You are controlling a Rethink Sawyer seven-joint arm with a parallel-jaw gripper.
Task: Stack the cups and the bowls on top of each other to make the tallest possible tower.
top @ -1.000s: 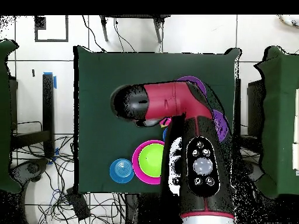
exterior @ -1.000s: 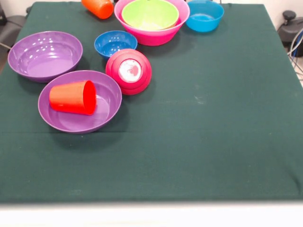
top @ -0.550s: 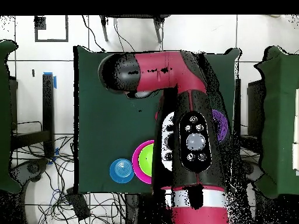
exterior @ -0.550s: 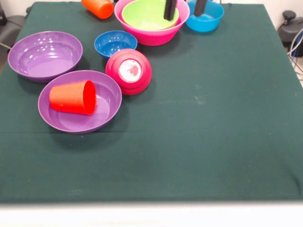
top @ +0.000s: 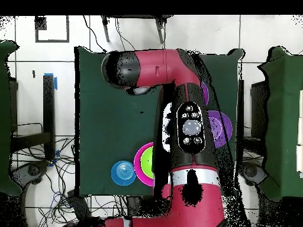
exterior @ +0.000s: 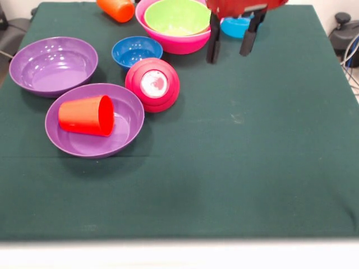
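Pincer (exterior: 230,40) spread and empty, tips hanging above bare cloth in the worktop's nearer half, well short of the pink bowl (exterior: 185,40) holding the lime green bowl (exterior: 177,15) and the light blue bowl (exterior: 236,26).

No tower yet; judged to be the opening reach, nothing stacked beyond chance nesting. Red cup (exterior: 87,115) on its side in the nearer purple bowl (exterior: 120,132), toward the left edge; second purple bowl (exterior: 52,64) just behind. Crimson bowl (exterior: 152,83) tipped up, dark blue bowl (exterior: 136,51) beside it, orange cup (exterior: 116,8) lying at the far edge.

Next move probably calls for picking one piece and gripping its rim.

Worktop (exterior: 247,168) under dark green cloth. Overhead: arm (top: 186,127) covering most things, tiled floor (top: 62,65), cables (top: 89,207).
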